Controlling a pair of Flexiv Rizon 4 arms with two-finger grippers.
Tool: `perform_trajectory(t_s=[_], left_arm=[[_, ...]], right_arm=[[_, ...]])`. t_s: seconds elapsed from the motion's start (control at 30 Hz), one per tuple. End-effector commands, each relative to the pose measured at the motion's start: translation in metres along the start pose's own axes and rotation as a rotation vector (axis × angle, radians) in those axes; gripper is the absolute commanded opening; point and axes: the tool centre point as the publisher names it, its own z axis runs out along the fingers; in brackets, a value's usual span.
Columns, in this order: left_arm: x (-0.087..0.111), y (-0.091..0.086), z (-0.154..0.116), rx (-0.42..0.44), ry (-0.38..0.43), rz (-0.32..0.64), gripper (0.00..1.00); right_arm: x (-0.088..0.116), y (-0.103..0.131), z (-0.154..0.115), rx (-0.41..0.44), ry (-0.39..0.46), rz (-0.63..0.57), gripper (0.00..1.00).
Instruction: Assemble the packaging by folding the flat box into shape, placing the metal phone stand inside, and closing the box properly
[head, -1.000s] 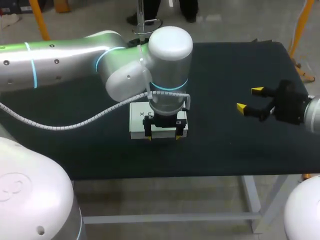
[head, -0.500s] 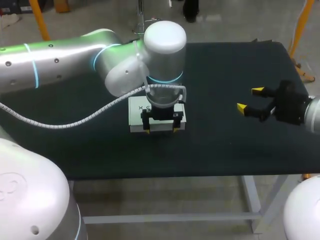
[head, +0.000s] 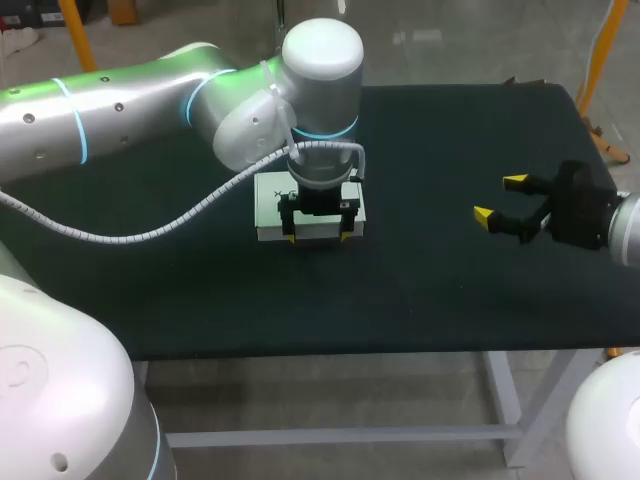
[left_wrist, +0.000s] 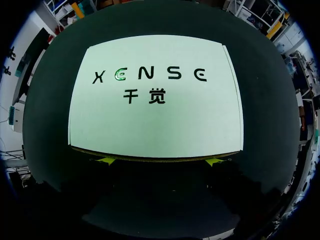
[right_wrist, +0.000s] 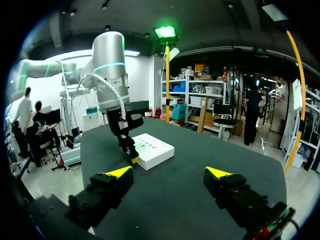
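Observation:
A closed white box (head: 268, 203) with dark lettering lies flat near the middle of the black table (head: 430, 290). My left gripper (head: 318, 237) points straight down over it, open, with both yellow tips set against the box's near edge. In the left wrist view the box (left_wrist: 155, 125) lies just ahead of the left gripper (left_wrist: 160, 161), with the two tips along that one edge. My right gripper (head: 498, 197) hovers open and empty over the table's right part, well clear of the box. From the right wrist view the box (right_wrist: 150, 147) sits ahead of the right gripper (right_wrist: 168, 172). No metal phone stand shows.
My left arm (head: 150, 110) stretches across the table's left half, with its corrugated cable (head: 150, 235) hanging above the surface. Bare black tabletop lies between the box and my right gripper and along the front edge.
My left gripper has moved toward the table's far side and slightly left, and the box has slid along with it. The right arm has stayed still.

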Motion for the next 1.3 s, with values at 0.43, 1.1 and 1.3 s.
perform_trajectory(t_s=[0.43, 1.1, 1.3], left_arm=[[-0.006, -0.084, 0.017, -0.021, -0.011, 0.000, 1.00], [-0.018, -0.183, 0.030, -0.038, -0.023, -0.015, 1.00], [-0.024, -0.209, 0.034, -0.039, -0.008, -0.013, 1.00]], right_arm=[[0.000, -0.001, -0.001, -0.008, 0.001, -0.002, 1.00], [0.000, -0.001, -0.001, -0.008, 0.001, -0.002, 1.00], [0.000, -0.001, -0.001, -0.008, 0.001, -0.002, 1.00]])
